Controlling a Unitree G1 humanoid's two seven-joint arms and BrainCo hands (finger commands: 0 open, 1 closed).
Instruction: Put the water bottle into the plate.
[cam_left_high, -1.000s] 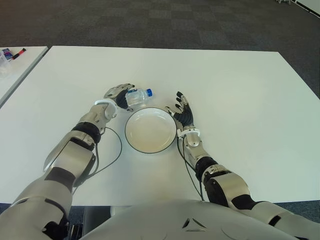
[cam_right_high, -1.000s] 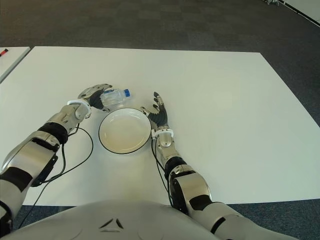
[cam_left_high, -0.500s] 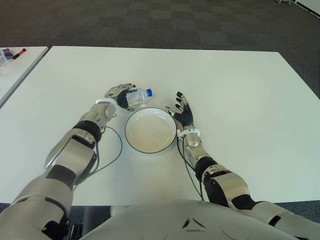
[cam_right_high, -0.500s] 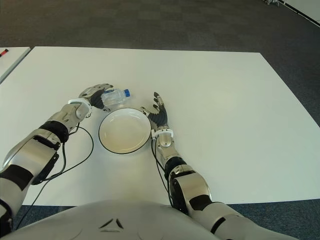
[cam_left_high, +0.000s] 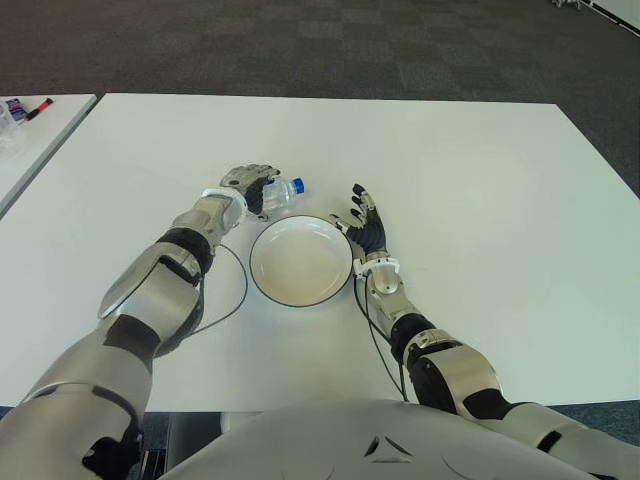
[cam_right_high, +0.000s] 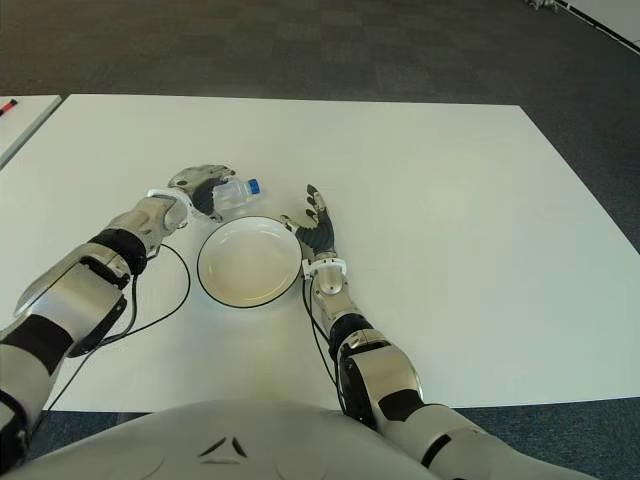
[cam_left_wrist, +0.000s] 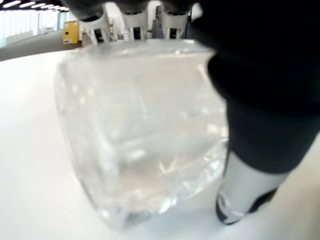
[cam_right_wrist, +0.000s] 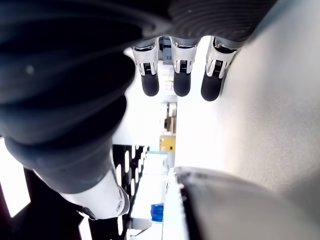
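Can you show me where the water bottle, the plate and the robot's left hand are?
water bottle (cam_left_high: 283, 189), left eye view, clear body near the blue cap
plate (cam_left_high: 262, 287), left eye view, dark rim
left hand (cam_left_high: 250, 186), left eye view, its back

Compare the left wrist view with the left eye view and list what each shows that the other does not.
Only the left wrist view shows the water bottle from close by, its clear body against the tabletop, with the left hand's fingers open beyond it and the thumb alongside.

Only the left eye view shows the plate just near of the bottle, the bottle's blue cap, the right hand open at the plate's right rim, and a second table to the left.

Both show the left hand around the bottle on the white table.
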